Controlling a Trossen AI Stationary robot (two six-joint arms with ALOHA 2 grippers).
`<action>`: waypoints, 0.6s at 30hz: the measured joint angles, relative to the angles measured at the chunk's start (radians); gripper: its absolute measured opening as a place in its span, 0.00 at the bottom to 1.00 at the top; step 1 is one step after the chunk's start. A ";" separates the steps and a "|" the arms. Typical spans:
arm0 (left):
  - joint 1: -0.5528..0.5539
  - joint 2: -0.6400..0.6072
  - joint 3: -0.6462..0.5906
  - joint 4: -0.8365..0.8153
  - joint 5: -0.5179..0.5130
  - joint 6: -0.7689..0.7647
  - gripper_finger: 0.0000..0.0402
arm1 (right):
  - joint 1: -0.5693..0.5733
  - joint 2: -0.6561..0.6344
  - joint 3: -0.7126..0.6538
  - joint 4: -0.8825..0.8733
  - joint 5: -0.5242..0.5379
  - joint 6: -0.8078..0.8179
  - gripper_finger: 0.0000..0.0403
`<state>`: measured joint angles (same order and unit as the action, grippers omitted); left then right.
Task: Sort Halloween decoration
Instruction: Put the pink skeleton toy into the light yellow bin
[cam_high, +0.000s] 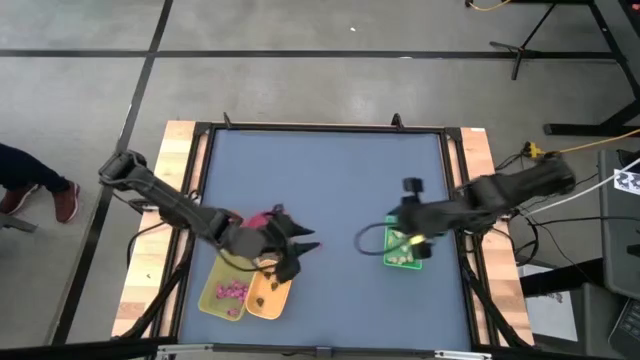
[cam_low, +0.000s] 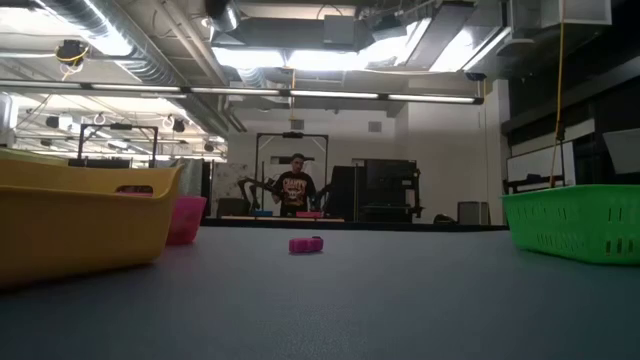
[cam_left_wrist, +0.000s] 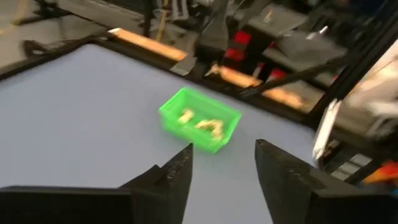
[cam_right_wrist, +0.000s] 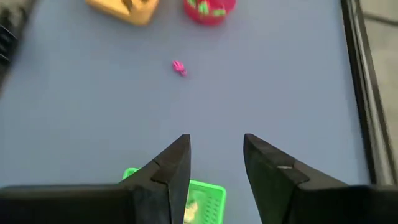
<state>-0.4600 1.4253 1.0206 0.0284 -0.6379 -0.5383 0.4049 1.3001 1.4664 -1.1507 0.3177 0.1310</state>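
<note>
One magenta trinket (cam_right_wrist: 179, 67) of the Halloween decoration lies alone on the blue mat; the low view also shows this trinket (cam_low: 306, 244). Cream trinkets lie in the green tray (cam_high: 403, 252), magenta ones in the yellow tray (cam_high: 225, 295), dark ones in the orange bowl (cam_high: 268, 293), and green ones in the pink bowl (cam_right_wrist: 209, 7). My left gripper (cam_left_wrist: 224, 155) hangs open and empty over the orange bowl's far side, pointing toward the green tray (cam_left_wrist: 200, 119). My right gripper (cam_right_wrist: 216, 149) hangs open and empty above the green tray (cam_right_wrist: 202, 198).
Wooden rails and a black frame (cam_high: 455, 180) border the mat. The far half of the mat (cam_high: 320, 170) is bare. The yellow tray (cam_low: 80, 220) and orange bowl stand near the front edge. A person (cam_low: 293, 190) stands far off in the room.
</note>
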 joint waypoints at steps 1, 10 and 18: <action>0.021 0.014 0.000 0.044 0.031 0.001 0.41 | 0.016 -0.065 -0.070 0.045 0.010 0.016 0.36; 0.174 0.165 0.000 0.299 0.206 0.051 0.49 | 0.059 -0.605 -0.594 0.461 0.023 0.030 0.36; 0.238 0.248 0.000 0.292 0.217 0.054 0.49 | 0.060 -0.996 -0.880 0.619 0.031 0.030 0.36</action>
<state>-0.2217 1.6737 1.0206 0.3203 -0.4212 -0.4839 0.4644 0.3044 0.5866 -0.5318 0.3485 0.1607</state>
